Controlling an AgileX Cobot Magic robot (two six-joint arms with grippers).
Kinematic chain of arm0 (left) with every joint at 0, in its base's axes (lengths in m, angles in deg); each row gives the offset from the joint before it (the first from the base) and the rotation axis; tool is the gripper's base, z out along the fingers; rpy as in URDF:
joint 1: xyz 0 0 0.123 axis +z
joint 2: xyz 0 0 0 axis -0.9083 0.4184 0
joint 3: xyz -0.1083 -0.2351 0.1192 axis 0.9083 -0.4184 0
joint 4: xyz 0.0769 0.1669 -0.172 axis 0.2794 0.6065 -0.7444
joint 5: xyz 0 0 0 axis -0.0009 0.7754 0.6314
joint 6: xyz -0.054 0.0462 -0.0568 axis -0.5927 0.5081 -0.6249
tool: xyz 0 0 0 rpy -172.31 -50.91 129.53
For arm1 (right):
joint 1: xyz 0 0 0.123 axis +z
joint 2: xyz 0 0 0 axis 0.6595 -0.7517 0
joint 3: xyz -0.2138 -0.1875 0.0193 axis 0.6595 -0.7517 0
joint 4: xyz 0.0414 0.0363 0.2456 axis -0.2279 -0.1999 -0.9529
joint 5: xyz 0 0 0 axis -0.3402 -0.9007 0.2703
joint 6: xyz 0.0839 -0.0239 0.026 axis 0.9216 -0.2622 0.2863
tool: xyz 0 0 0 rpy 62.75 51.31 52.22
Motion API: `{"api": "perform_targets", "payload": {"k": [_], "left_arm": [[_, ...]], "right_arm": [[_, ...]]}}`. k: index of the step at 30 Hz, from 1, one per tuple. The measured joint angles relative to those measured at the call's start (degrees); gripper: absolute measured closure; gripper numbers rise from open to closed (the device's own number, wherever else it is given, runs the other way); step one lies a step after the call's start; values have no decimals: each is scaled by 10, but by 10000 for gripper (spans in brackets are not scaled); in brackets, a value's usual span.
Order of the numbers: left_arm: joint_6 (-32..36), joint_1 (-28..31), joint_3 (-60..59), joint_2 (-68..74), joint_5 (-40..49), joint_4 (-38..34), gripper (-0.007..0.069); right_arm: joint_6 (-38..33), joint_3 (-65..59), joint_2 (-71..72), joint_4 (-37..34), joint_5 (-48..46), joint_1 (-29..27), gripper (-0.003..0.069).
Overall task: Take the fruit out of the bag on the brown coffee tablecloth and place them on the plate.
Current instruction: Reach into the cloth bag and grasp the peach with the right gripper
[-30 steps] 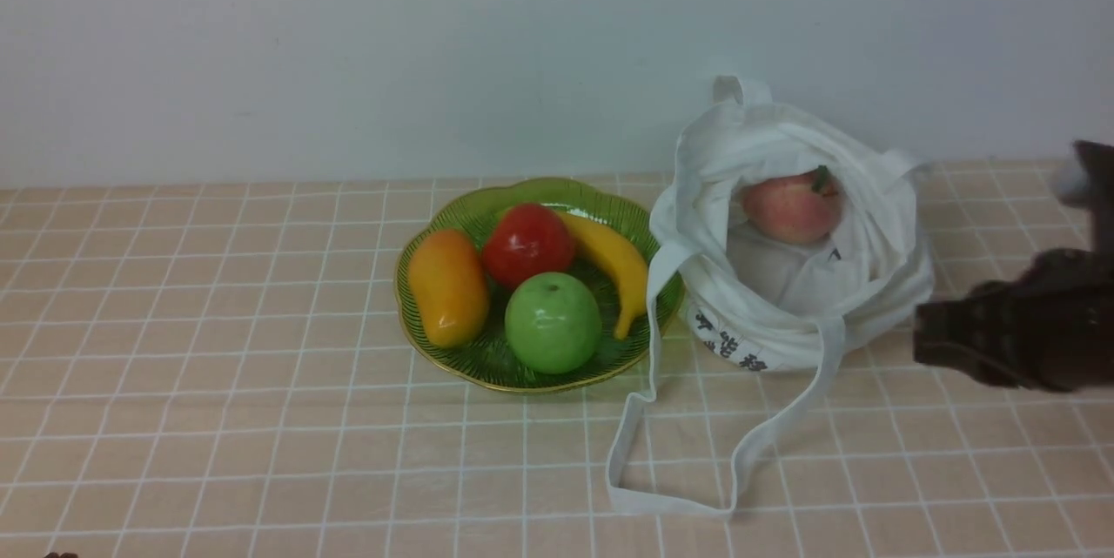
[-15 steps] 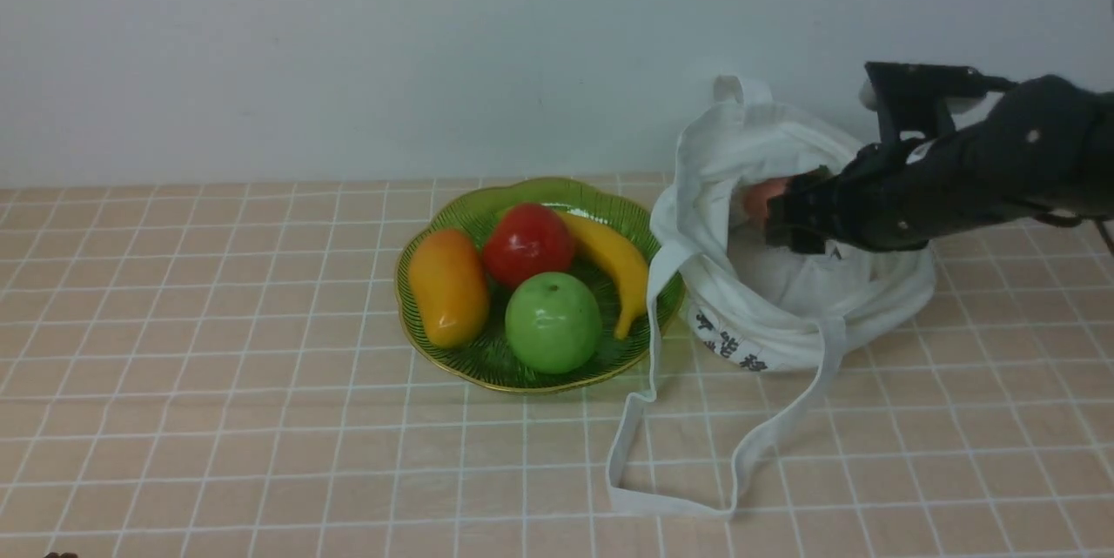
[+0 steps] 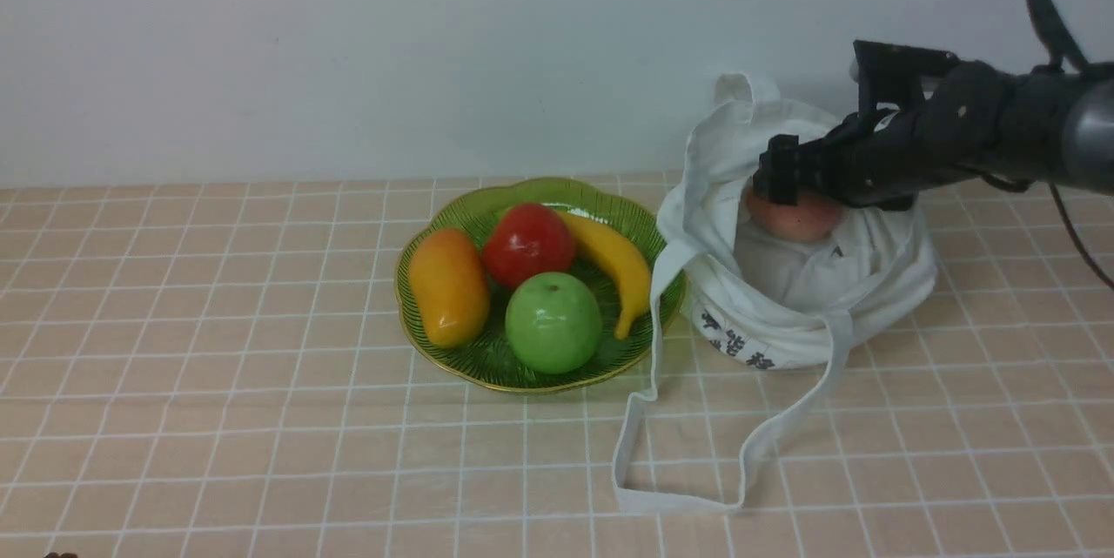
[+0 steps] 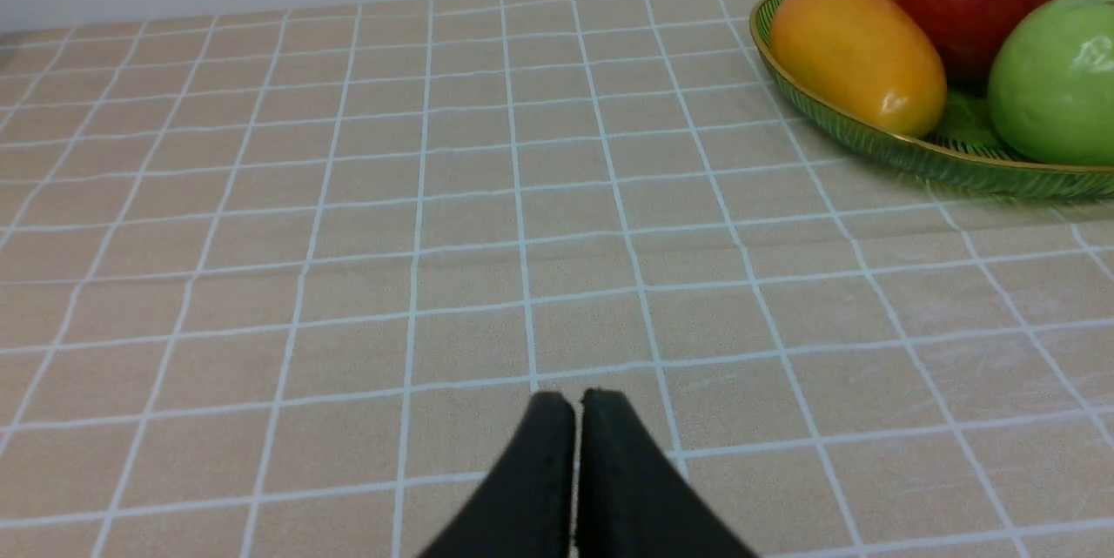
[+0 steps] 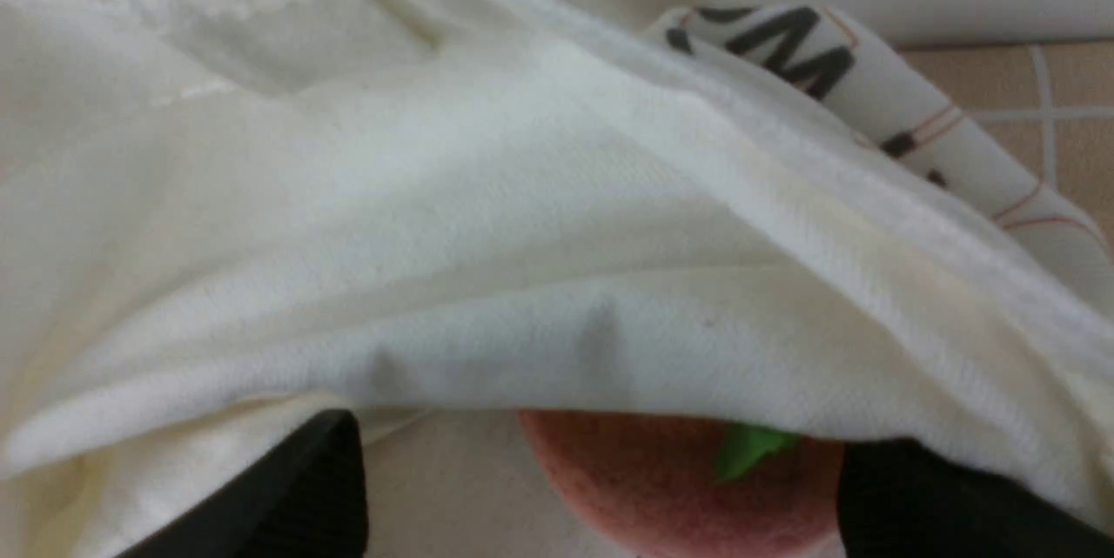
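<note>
Now, step in hand: the reach into the bag (image 3: 783, 314) is judged to be under way; a closing grasp is not yet seen.
Fruit: the fruit (image 3: 796, 218) is lodged inside the bag's mouth, resting on bunched white cloth, toward the far right corner of the worktop.
Right gripper: the right gripper (image 3: 788, 179) is held spread at the bag's opening, directly above the fruit and very close to it; contact cannot be told.
Deciding relation: in the right wrist view the fruit (image 5: 661, 488) is seen between the two dark fingers (image 5: 296, 488), nearer one finger than the other, so a small sideways correction is judged to be needed before closing.
Axis: the fruit is roughly round, so no long axis has to be matched; its green leaf is turned up toward the gripper.
Hazard: a fold of the bag (image 5: 435, 236) is draped over the fruit's upper part and could be pinched along with it.
Nearer arm: the right arm is plainly nearer; the left gripper (image 4: 576, 471) is kept closed and empty, low over the brown coffee tablecloth (image 3: 218, 323), on the left side of the worktop.
Destination: the plate (image 3: 522, 384) is set just beside the bag, toward the worktop's middle, and is crowded with four other fruits.
</note>
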Motion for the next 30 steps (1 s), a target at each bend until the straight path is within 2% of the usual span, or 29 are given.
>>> {"api": "perform_targets", "payload": {"k": [6, 11, 16, 20, 21, 27, 30], "left_arm": [[0, 0, 0, 0, 0, 0, 632], [0, 0, 0, 0, 0, 0, 632], [0, 0, 0, 0, 0, 0, 632], [0, 0, 0, 0, 0, 0, 632], [0, 0, 0, 0, 0, 0, 632], [0, 0, 0, 0, 0, 0, 632], [0, 0, 0, 0, 0, 0, 632]], "right_arm": [[-11, 1, -20, 68, 13, 0, -32], [-14, 1, -34, 84, 20, 0, -29], [-14, 2, -43, 87, 27, -1, 27], [-14, 3, -43, 88, 26, -1, 167], [-14, 3, -43, 88, 26, -1, 183], [-14, 4, -38, 88, 5, -1, 183], [-14, 4, -22, 88, -34, -1, 183]]}}
